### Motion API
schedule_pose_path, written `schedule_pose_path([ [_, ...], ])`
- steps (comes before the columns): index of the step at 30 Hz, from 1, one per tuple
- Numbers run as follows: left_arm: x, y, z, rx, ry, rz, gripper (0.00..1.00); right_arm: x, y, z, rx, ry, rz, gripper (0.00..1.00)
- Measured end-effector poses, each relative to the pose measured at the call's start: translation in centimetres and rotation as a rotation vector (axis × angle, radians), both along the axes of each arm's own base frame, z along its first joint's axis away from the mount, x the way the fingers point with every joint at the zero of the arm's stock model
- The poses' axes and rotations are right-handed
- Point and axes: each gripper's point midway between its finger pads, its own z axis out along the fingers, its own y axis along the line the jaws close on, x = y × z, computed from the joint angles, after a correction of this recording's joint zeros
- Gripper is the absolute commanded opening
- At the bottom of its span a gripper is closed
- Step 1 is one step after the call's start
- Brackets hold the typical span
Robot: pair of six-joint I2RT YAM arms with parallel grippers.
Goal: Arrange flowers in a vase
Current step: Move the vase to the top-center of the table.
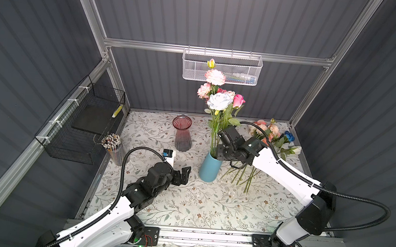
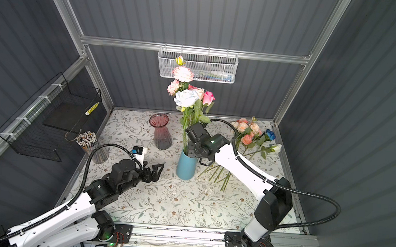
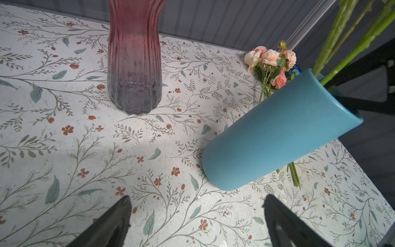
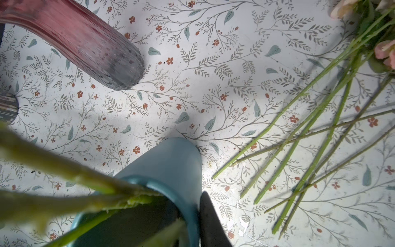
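- Overall, the task is judged roughly half done; directions below are read with 12 o'clock at the back wall.
- Table (image 1: 184,202): the patterned top carries two vases and one loose bunch of flowers.
- Flowers in the vase (image 1: 219,101): several stems stand upright in the blue vase (image 1: 210,167), near table centre. Pink, white and peach blooms rise well above its rim.
- Loose flowers (image 1: 270,136): these lie flat at 2 o'clock from the blue vase, blooms toward the back wall and cut ends toward the front. They are yet to be placed.
- Pink glass vase (image 1: 182,133): it stands at 11 o'clock from the blue vase, apart from it, and appears empty.
- Right arm: it reaches in from 4 o'clock, wrist pitched down over the vase mouth.
- Left arm: it lies low over the table at 8 o'clock from the blue vase, pointing toward it.
- Right gripper (image 1: 219,155): it sits at the vase rim, one finger just outside the wall. Whether the jaws pinch a stem cannot be told.
- Left gripper (image 1: 185,175): the jaws are spread wide and hold nothing.
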Motion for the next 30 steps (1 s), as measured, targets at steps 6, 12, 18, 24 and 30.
schedule_pose_path([
  [6, 0.05, -0.05, -0.26, 0.007, 0.007, 0.0, 0.97, 0.27, -0.08, 0.16, -0.018, -0.014, 0.008, 0.12],
  [12, 0.07, -0.07, -0.41, 0.01, 0.011, 0.0, 0.97, 0.5, 0.16, 0.24, -0.028, -0.017, 0.024, 0.11],
  [18, 0.07, -0.06, -0.42, 0.01, 0.011, 0.0, 0.97, 0.5, 0.17, 0.24, -0.034, -0.019, 0.033, 0.09],
  [24, 0.09, -0.08, -0.55, 0.014, 0.015, 0.0, 0.97, 0.48, 0.14, 0.31, -0.038, -0.022, 0.04, 0.09],
  [30, 0.05, -0.05, -0.61, 0.017, 0.018, 0.0, 0.97, 0.31, 0.01, 0.42, -0.041, -0.021, 0.043, 0.08],
])
